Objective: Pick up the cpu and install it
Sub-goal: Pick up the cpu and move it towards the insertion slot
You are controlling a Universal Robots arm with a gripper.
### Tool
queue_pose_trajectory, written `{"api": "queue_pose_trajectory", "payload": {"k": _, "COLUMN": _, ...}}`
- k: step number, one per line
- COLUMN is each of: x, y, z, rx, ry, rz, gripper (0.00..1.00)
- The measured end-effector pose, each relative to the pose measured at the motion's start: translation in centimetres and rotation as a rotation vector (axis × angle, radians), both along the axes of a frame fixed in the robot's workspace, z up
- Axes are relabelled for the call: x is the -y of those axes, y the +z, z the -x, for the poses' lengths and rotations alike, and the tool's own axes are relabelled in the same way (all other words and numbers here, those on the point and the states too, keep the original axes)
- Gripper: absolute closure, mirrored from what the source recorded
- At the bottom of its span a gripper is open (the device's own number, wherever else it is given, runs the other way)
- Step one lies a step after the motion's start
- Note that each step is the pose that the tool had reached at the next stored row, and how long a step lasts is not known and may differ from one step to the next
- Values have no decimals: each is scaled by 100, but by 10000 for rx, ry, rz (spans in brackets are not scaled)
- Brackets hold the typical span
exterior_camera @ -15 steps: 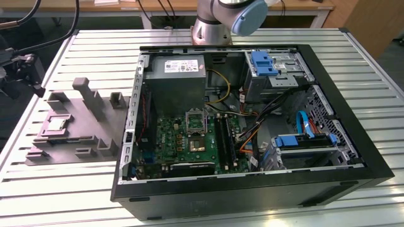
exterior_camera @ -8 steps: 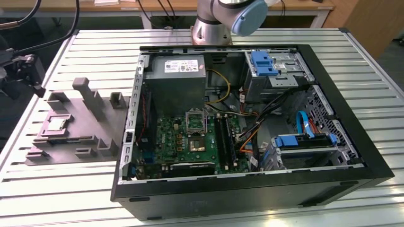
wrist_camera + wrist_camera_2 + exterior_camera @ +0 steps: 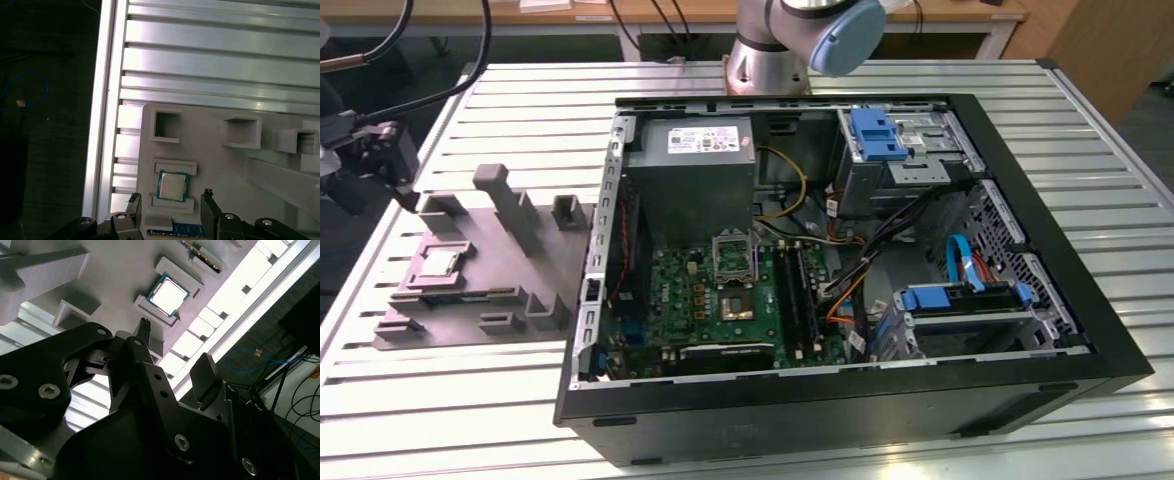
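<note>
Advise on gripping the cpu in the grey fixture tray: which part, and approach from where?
Pinch the cpu by the two opposite thin edges that the raised ribs of the fixture tray leave free, coming straight down from above. It lies flat, metal top up, with a rib along each of the other two edges.

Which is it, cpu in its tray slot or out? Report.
In: small square silvery cpu lies flat between two pale grey tray ridges.
</note>
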State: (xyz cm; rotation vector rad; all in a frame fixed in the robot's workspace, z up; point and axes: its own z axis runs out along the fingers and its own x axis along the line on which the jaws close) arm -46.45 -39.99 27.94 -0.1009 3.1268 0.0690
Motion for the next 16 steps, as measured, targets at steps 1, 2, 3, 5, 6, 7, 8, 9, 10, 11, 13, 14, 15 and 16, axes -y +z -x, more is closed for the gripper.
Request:
{"api": "queue_pose_trajectory", "payload": {"k": 1, "x": 0, "y": -11, "z": 0, "rx": 0, "ry": 6, "rz": 0, "gripper": 41}}
{"api": "queue_pose_trajectory", "payload": {"k": 2, "x": 0, "y": -19, "z": 0, "rx": 0, "ry": 13, "rz": 0, "gripper": 41}}
{"api": "queue_pose_trajectory", "payload": {"k": 3, "x": 0, "y": -24, "z": 0, "rx": -1, "ry": 34, "rz": 0, "gripper": 41}}
{"api": "queue_pose_trajectory", "payload": {"k": 5, "x": 1, "y": -32, "z": 0, "rx": -1, "ry": 138, "rz": 0, "gripper": 41}}
{"api": "queue_pose_trajectory", "payload": {"k": 6, "x": 1, "y": -37, "z": 0, "rx": 0, "ry": 221, "rz": 0, "gripper": 41}}
{"api": "queue_pose_trajectory", "payload": {"k": 7, "x": 1, "y": -43, "z": 0, "rx": 1, "ry": 298, "rz": -1, "gripper": 41}}
{"api": "queue_pose_trajectory", "payload": {"k": 8, "x": 2, "y": -50, "z": 1, "rx": 1, "ry": 345, "rz": 0, "gripper": 41}}
{"api": "queue_pose_trajectory", "payload": {"k": 9, "x": 2, "y": -57, "z": 0, "rx": 0, "ry": 348, "rz": -1, "gripper": 41}}
{"api": "queue_pose_trajectory", "payload": {"k": 10, "x": 3, "y": -70, "z": 0, "rx": 2, "ry": 349, "rz": -2, "gripper": 41}}
{"api": "queue_pose_trajectory", "payload": {"k": 11, "x": 5, "y": -87, "z": 0, "rx": 1, "ry": 348, "rz": -2, "gripper": 41}}
{"api": "queue_pose_trajectory", "payload": {"k": 13, "x": 5, "y": -123, "z": 0, "rx": 3, "ry": 306, "rz": -3, "gripper": 41}}
{"api": "queue_pose_trajectory", "payload": {"k": 14, "x": 6, "y": -140, "z": 0, "rx": 2, "ry": 215, "rz": -3, "gripper": 41}}
{"api": "queue_pose_trajectory", "payload": {"k": 15, "x": 6, "y": -156, "z": 0, "rx": 3, "ry": 34, "rz": -2, "gripper": 41}}
{"api": "queue_pose_trajectory", "payload": {"k": 16, "x": 6, "y": -170, "z": -1, "rx": 2, "ry": -147, "rz": -2, "gripper": 41}}
